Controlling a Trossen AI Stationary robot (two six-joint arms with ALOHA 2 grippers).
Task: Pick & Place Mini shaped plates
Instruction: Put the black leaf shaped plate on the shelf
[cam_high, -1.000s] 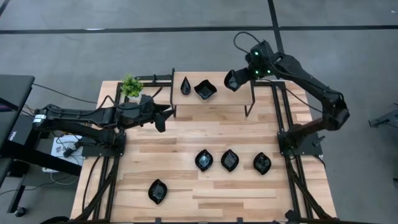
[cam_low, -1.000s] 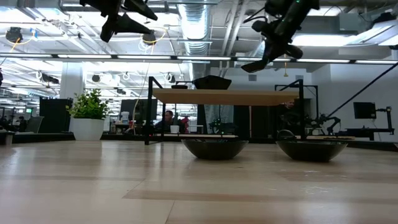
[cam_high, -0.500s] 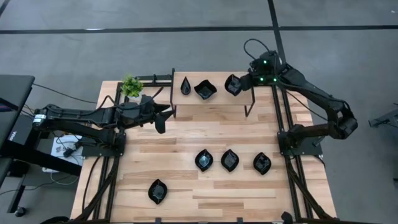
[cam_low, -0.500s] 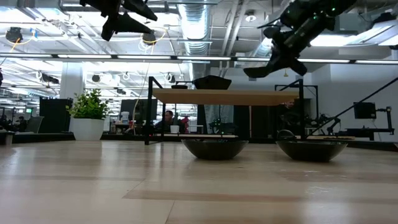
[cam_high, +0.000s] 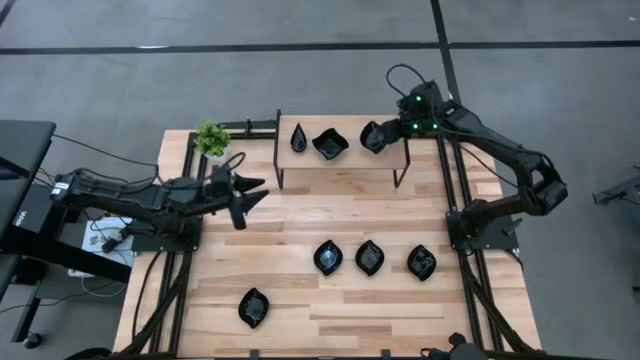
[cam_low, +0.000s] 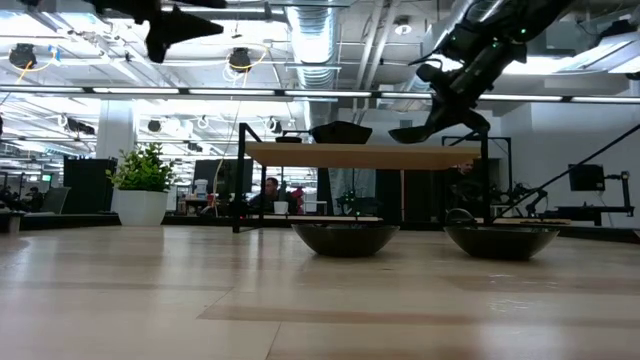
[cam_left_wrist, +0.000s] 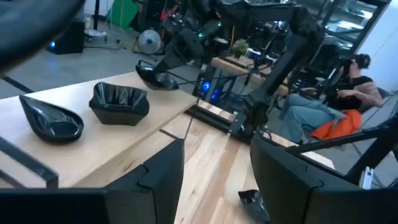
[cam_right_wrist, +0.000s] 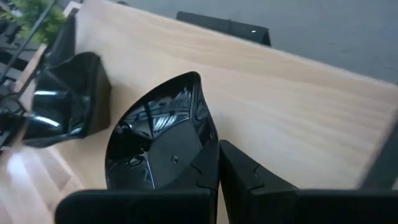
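Observation:
My right gripper (cam_high: 385, 134) is over the right end of the raised wooden shelf (cam_high: 350, 160), shut on a leaf-shaped glossy black mini plate (cam_right_wrist: 158, 140). The plate hangs just above the shelf top (cam_low: 420, 131). On the shelf rest a teardrop plate (cam_high: 298, 138) and a wavy-edged square plate (cam_high: 330, 144), each on its underside. Several more black plates lie on the table, among them one at the near left (cam_high: 253, 307) and one at the right (cam_high: 421, 262). My left gripper (cam_high: 250, 200) hangs open and high at the table's left with nothing in it. My right gripper pinches the leaf-shaped plate by its rim (cam_right_wrist: 210, 155) at one side, between its two fingers. The fingers slant down from the table's right. The plate sticks out ahead of the fingers toward the left, tilted, just over the shelf's right end.
A small green potted plant (cam_high: 211, 137) stands at the far left, beside the shelf's black metal legs (cam_high: 278, 150). Three plates sit in a row in the table's middle (cam_high: 369, 257). Bare wood lies between that row and the shelf. A seated person shows in the room beyond (cam_left_wrist: 329, 112).
My right gripper has come down toward the shelf with the leaf-shaped plate, which now hangs just above the shelf's right end. My left gripper has drawn back toward the table's left edge, turning a little, and stays open.

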